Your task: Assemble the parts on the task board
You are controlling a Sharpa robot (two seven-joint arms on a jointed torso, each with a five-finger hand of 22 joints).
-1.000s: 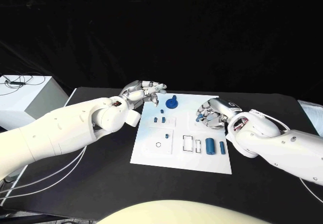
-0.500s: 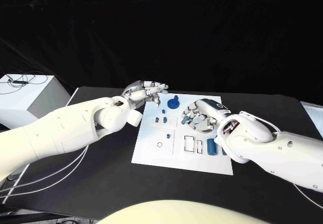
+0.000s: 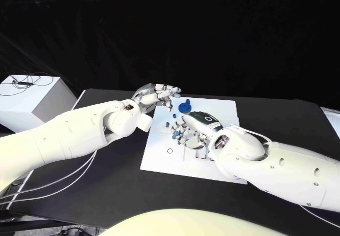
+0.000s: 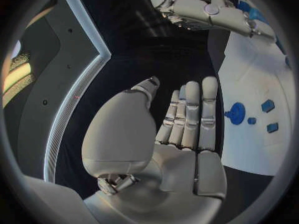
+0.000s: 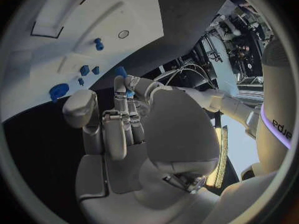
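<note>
Black table (image 3: pixel 85 191) bears the white task board (image 3: pixel 164 162); right hand (image 3: pixel 187 129) pinches a small blue part (image 5: pixel 129 93) (fingers curled), left hand (image 3: pixel 157 93) spread, holding nothing.

You are looking at a brightly lit flat white rectangular task board (image 3: pixel 185 162) and glossy white arms against a matte black table (image 3: pixel 106 187) and a dark backdrop, with soft shadows under the arms. Both wrist views bend straight edges strongly toward their dark circular rims. In the right wrist view a bright lamp strip glares beside the silver many-fingered right hand (image 5: pixel 121 122).
</note>
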